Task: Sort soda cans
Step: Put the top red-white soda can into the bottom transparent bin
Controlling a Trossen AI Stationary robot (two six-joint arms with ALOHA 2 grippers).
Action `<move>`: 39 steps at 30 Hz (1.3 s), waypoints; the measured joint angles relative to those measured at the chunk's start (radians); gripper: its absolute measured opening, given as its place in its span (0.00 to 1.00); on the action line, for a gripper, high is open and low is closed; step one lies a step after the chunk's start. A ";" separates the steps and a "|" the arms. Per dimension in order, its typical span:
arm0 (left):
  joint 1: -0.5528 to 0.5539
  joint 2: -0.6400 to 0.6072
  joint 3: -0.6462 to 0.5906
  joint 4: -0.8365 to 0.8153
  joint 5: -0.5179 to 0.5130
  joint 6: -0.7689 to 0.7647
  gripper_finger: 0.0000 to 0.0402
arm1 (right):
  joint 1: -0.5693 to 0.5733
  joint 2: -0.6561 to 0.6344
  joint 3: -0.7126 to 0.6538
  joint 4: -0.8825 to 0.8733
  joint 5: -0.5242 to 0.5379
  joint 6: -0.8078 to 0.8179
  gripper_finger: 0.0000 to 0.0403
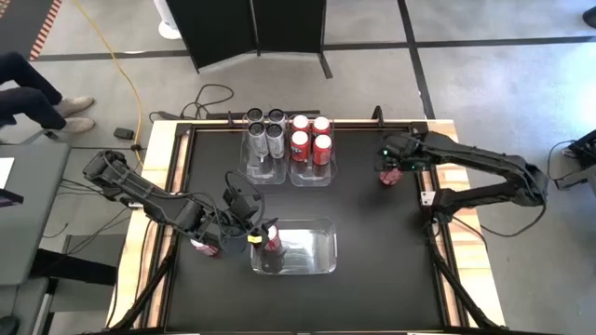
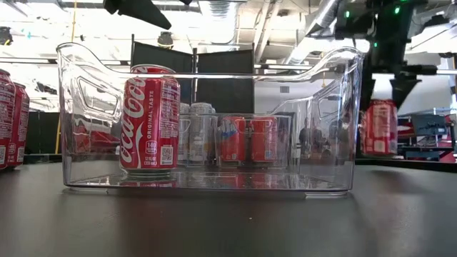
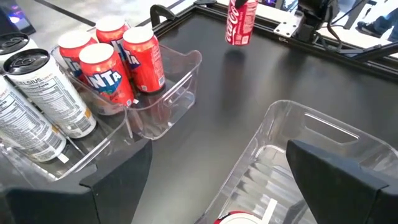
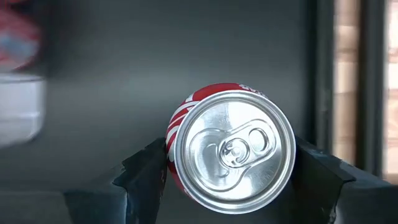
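Right gripper [image 1: 390,174] jaws flanking red can [image 1: 389,176] near table's right edge [image 1: 440,195], grip unclear, left gripper [image 1: 265,234] jaws open over front bin [image 1: 326,249].

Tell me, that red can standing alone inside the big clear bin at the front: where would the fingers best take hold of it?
Probably from straight above, one finger on each side of the red can, near its top. It stands upright, and the clear bin walls block any sideways approach. The left gripper already hovers over it, fingers spread; the can sits close to one end wall, so keep the fingers off that wall.
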 joint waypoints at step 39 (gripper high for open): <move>0.101 -0.003 0.025 0.009 0.082 0.104 0.91 | 0.529 0.758 0.605 0.306 0.046 -0.396 0.72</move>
